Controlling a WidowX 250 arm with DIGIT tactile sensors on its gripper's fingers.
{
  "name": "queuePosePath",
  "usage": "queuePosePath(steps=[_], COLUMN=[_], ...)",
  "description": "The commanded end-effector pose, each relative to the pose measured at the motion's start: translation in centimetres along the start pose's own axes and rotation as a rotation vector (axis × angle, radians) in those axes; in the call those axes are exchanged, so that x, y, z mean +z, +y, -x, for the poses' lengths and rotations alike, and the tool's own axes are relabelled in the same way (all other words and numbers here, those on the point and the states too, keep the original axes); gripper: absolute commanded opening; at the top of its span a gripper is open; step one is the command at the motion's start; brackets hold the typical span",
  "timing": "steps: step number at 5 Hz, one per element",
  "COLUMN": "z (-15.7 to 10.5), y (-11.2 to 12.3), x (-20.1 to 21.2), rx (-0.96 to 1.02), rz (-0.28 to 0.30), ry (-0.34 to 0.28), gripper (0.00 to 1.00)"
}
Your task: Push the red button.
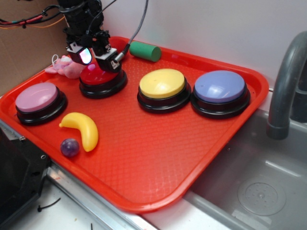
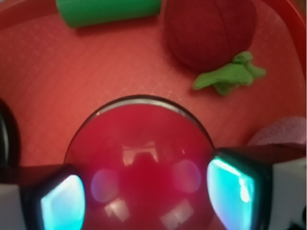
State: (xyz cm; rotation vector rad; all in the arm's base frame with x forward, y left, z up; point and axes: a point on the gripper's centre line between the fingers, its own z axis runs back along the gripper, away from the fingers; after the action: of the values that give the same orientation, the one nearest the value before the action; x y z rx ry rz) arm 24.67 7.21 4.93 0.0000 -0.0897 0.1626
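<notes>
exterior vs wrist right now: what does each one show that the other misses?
Only exterior: the pink button, yellow button's dome, purple button, the banana, the small purple ball, the sink and faucet.
Only wrist: the red plush ball with green leaves, hidden behind the arm in exterior.
Both: the red button right under the gripper, fingers spread open over its dome; the green cylinder; the red tray.
</notes>
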Motion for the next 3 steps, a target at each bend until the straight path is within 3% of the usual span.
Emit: queuePosePath(steps=[1, 3], z=[0.1, -0.5], y=[0.3, 0.9], x=[1.8, 5.7], rx=[0.008, 0.045], rz=[-0.045, -0.019], ry=[0.003, -0.016], gripper=[1.00, 1.00])
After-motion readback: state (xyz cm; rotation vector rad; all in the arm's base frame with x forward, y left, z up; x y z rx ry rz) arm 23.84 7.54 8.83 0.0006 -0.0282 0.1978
